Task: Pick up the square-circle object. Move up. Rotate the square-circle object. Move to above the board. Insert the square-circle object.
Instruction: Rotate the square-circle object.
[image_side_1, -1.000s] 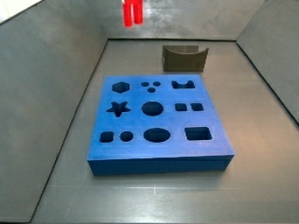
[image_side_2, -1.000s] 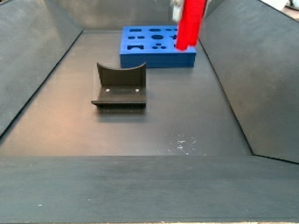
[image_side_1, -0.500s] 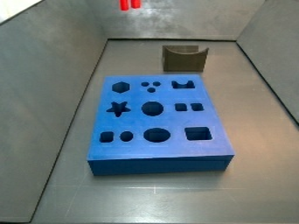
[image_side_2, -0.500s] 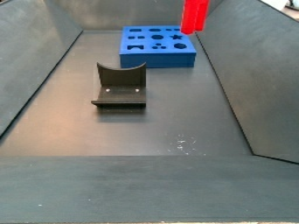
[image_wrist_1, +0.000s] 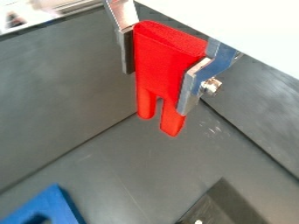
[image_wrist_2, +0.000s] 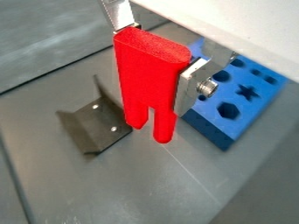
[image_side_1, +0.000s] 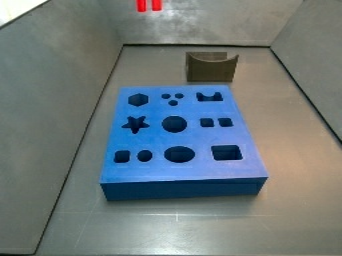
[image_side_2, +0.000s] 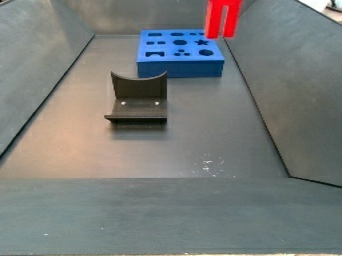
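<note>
High above the worktop, the gripper (image_wrist_1: 163, 66) has its jaws pinching the red peg (image_wrist_2: 149, 83), whose long axis hangs straight down, with the blue board (image_wrist_2: 239, 100) well below and off to one side.

In both side views my gripper (image_wrist_1: 163, 72) lay beyond the top edge, which also cut off the square-circle object (image_side_1: 148, 6). A wrist view showed only a corner of the board (image_wrist_1: 41, 211).
</note>
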